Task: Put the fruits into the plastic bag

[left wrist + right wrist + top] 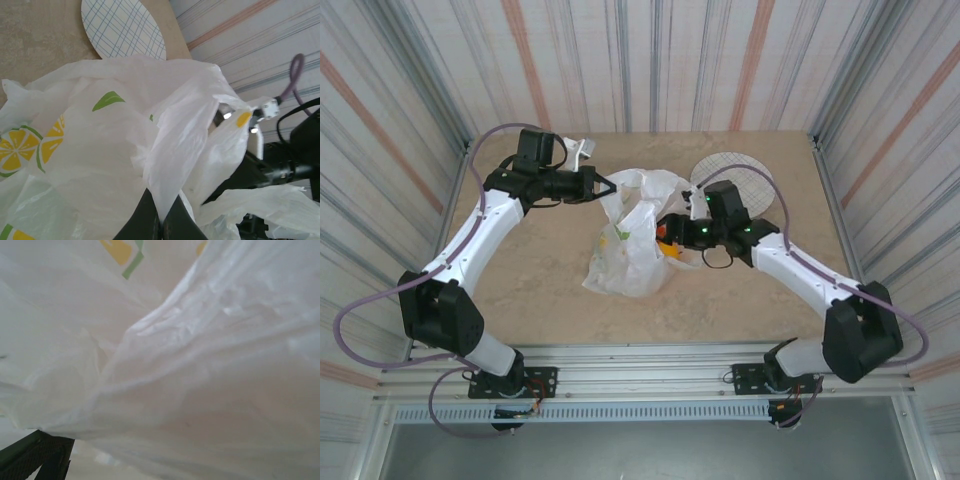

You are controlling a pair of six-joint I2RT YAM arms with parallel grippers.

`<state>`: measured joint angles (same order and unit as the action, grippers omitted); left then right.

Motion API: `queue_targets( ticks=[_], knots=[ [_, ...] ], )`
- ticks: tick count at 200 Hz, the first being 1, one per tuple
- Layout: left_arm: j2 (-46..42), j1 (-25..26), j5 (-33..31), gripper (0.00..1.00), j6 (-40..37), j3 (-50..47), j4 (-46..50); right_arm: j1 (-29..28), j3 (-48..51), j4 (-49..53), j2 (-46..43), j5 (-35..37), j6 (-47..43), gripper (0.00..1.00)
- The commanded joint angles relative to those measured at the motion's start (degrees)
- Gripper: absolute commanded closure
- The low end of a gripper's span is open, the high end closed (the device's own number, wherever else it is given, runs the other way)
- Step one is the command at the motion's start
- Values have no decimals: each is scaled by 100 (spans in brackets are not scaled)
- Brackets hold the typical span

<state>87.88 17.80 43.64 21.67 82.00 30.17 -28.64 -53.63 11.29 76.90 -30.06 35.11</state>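
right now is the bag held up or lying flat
Partly held up: the left gripper, jaws shut on a fold of the bag, holds that edge up; the rest lies crumpled on the table.

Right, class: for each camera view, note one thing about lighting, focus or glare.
Top external: even, soft light, faint shadows, the plastic bag sharp. Left wrist: light shines through the bag, lemon print crisp, the left gripper a dark silhouette. Right wrist: bag too close, a washed-out, blurred white.
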Motion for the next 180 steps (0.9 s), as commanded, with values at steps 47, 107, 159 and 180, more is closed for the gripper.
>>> queue_targets(
  ticks=[47,107,159,180],
  knots=[
    [-81,-114,-167,100,-108,3,114,729,26,1634,-1458,271,-955,15],
    [-69,-121,-207,100,-102,5,143,849,52,2650,-1993,1439,-1300,18],
    [-63,-125,-221,100,-93,5,145,217,679,1161,-1235,1401,-274,24],
    [-77,-126,-229,100,-93,8,155,37,604,902,-730,1390,-84,53]
  ],
)
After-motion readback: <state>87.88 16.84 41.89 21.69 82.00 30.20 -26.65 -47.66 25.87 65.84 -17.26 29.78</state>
